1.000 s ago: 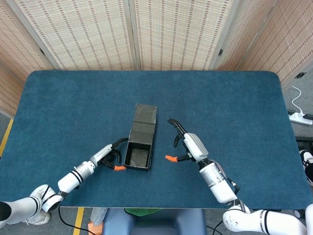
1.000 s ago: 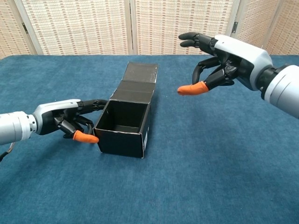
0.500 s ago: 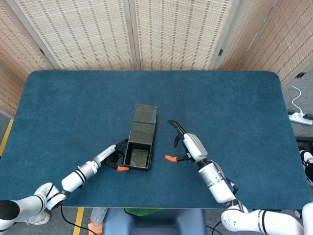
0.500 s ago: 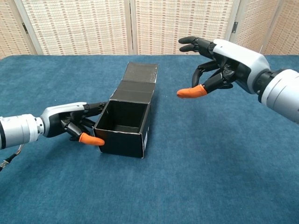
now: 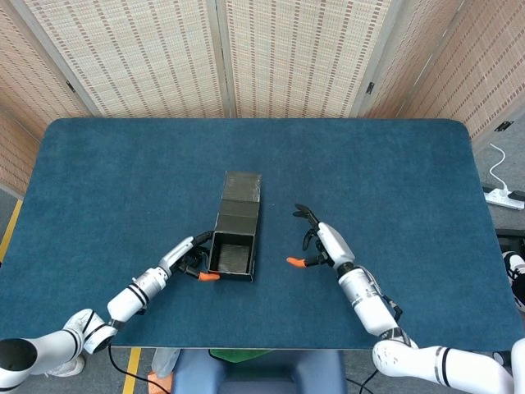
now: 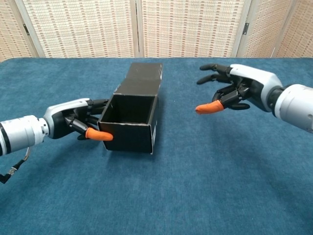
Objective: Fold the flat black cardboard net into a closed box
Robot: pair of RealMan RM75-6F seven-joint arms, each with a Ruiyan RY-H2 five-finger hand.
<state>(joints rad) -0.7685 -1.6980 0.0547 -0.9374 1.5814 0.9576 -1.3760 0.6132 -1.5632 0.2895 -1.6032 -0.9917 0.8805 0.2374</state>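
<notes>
A big blue desk [image 5: 385, 180] is seen filling most of both views, with woven screens [image 5: 287, 57] lined up behind its far edge. Off to the right, past the desk edge, a white power strip [image 5: 502, 197] is spotted on the floor.

The black box [image 5: 235, 230] is found a bit left of the desk's middle, toward the near side. It's partly folded: the near part is stood up into an open-topped tub with four walls, and the rest of the card is stretched out flat-ish behind it toward the far edge, so the lid isn't closed yet. In the chest view the box [image 6: 131, 117] is shown with its open cavity facing up and toward the camera.

The left hand [image 6: 80, 123] is pressed up against the near-left corner of the box, fingers curled along the left wall and the orange-tipped thumb laid on the front wall near the corner. Whether the wall is actually pinched or just touched can't be told. From the head view the same hand [image 5: 190, 261] is seen right at that corner.

The right hand [image 6: 230, 91] is held above the desk, well apart from the box on its right side, fingers spread and nothing gripped, orange thumb tip pointed toward the box. From above, that hand [image 5: 316, 242] is seen clear of everything.
</notes>
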